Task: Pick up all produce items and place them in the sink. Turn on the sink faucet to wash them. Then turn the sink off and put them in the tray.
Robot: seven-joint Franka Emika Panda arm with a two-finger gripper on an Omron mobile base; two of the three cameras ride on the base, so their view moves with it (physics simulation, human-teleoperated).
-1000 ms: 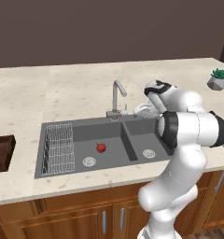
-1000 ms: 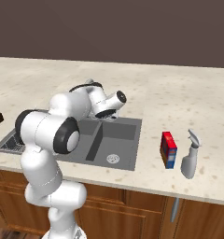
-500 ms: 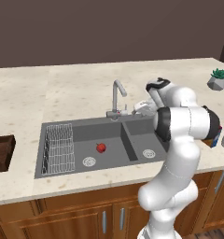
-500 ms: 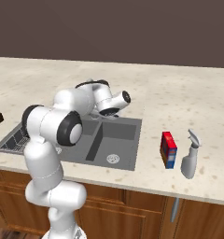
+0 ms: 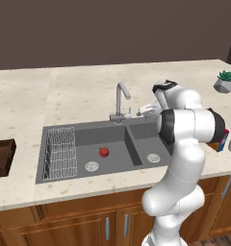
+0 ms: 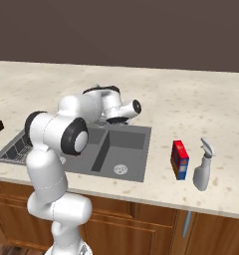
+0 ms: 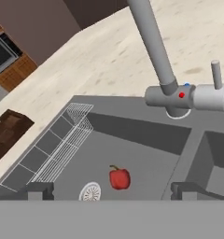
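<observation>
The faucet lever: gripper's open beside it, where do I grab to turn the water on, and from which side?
Judging from the hand view, take the small upright lever near its top, above the horizontal valve body at the foot of the sink faucet. That stub stands free, so the open gripper could probably straddle it from above. The red fruit already lies in the sink.

My gripper (image 7: pixel 111 190), jaws wide apart, hangs by the faucet (image 7: pixel 160 60), whose spout and lever stand just ahead, in the way. Below, the sink (image 5: pixel 115 132) basin floor lies open around the red fruit (image 7: pixel 119 178). The wire rack (image 7: pixel 58 144) fills that basin's far end.
</observation>
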